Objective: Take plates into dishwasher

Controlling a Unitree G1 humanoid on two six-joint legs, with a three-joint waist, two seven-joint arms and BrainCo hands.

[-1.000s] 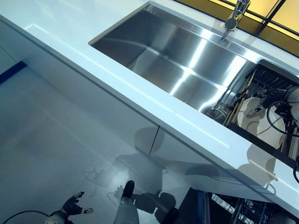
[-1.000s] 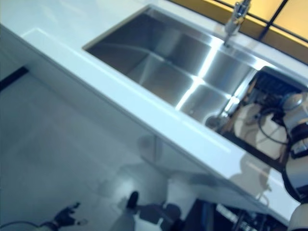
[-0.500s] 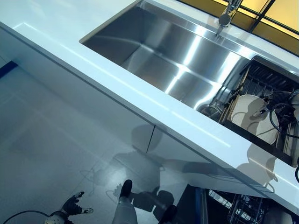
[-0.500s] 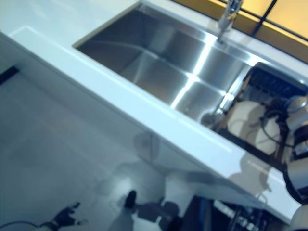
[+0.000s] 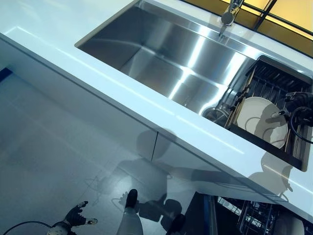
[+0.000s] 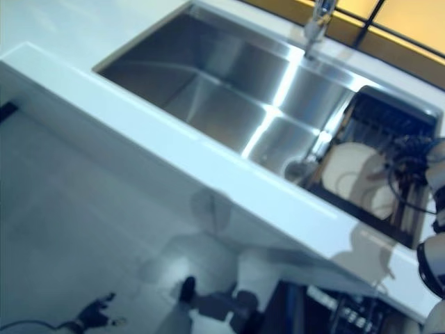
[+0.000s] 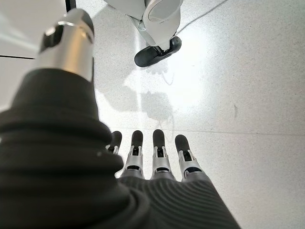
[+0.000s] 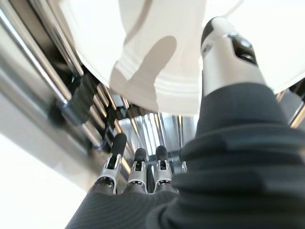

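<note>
A white plate [image 5: 261,128] leans in the dark dish rack [image 5: 274,81] to the right of the sink. My right hand [image 5: 297,102] is at the plate's right edge. In the right wrist view the thumb [image 8: 224,52] hovers over the plate's face [image 8: 157,43], and the straight fingers [image 8: 138,167] reach under its rim among the rack bars. My left hand [image 5: 73,218] hangs low over the floor at the lower left. Its fingers [image 7: 159,152] are straight and hold nothing.
A steel sink [image 5: 161,49] with a faucet [image 5: 227,14] is set in the white counter [image 5: 98,73]. A round metal piece [image 5: 215,113] sits at the sink's right corner. The open dishwasher's wire rack [image 5: 249,218] shows below the counter at the lower right.
The whole picture has shifted, so the camera has moved. My right hand has stayed at the plate in the rack, a little further right, and more of the plate's face shows. My left hand is unchanged.
</note>
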